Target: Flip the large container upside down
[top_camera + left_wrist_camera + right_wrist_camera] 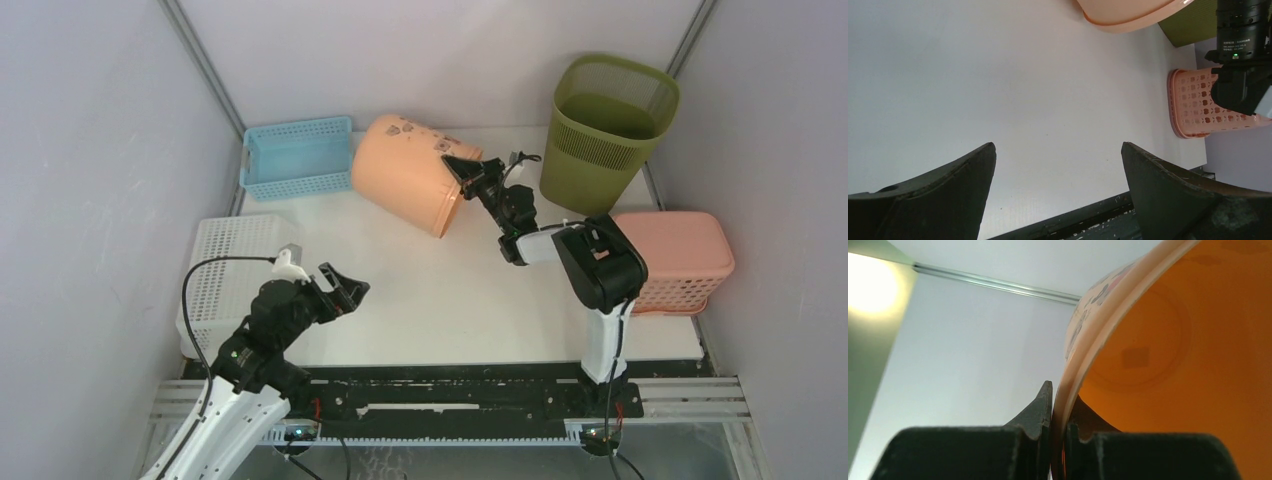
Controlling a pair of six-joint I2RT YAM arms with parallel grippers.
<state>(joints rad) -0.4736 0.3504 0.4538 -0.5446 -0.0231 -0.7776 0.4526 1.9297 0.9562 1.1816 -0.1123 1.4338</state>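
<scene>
A large peach-orange plastic container is lying tilted on its side at the back of the white table, with its open mouth facing right and toward the front. The right gripper is pinching the container's rim, one finger inside the mouth and one outside, jaws nearly together on the thin wall. A blue basket is sitting just beside the container's closed end on the left. An olive-green mesh wastebasket is standing upright to the right, near the gripper. A pink basket is resting at the right edge, partly hidden by the right arm. The left gripper is hovering over bare table at front left, jaws spread wide and holding nothing, beside a white basket.
</scene>
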